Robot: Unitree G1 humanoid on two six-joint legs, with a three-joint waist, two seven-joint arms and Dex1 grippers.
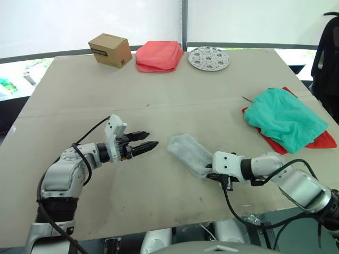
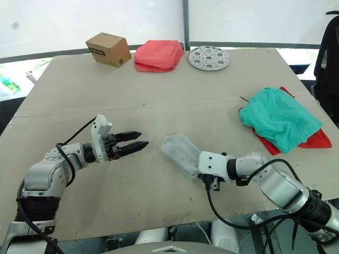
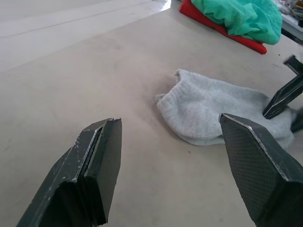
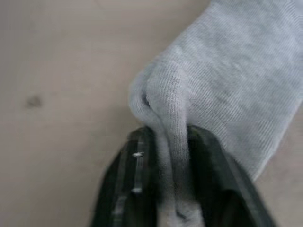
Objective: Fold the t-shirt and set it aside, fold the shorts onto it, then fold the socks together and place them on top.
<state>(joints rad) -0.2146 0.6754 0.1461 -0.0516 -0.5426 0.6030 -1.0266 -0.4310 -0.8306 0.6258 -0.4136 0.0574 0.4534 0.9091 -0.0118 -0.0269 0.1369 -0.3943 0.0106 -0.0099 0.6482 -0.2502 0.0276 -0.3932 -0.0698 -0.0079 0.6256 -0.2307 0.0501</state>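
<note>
Socks (image 1: 189, 153) lie flat near the front middle of the table (image 1: 159, 100), light grey, one end pinched between the clenched fingers of the right gripper (image 4: 171, 156). Left of the socks, just apart from them, the left gripper (image 1: 151, 144) hovers with fingers released, tips pointing at the fabric. Right of the socks, well apart, the teal shorts (image 1: 285, 118) rest bunched on the red t-shirt (image 1: 323, 141). Beyond the socks, at the far edge, stand a cardboard box (image 1: 109, 50), a folded coral cloth (image 1: 158, 55) and a perforated metal disc (image 1: 208, 57).

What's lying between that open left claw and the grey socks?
Nothing: bare table separates the left gripper from the socks, as the left eye and left wrist views show.
</note>
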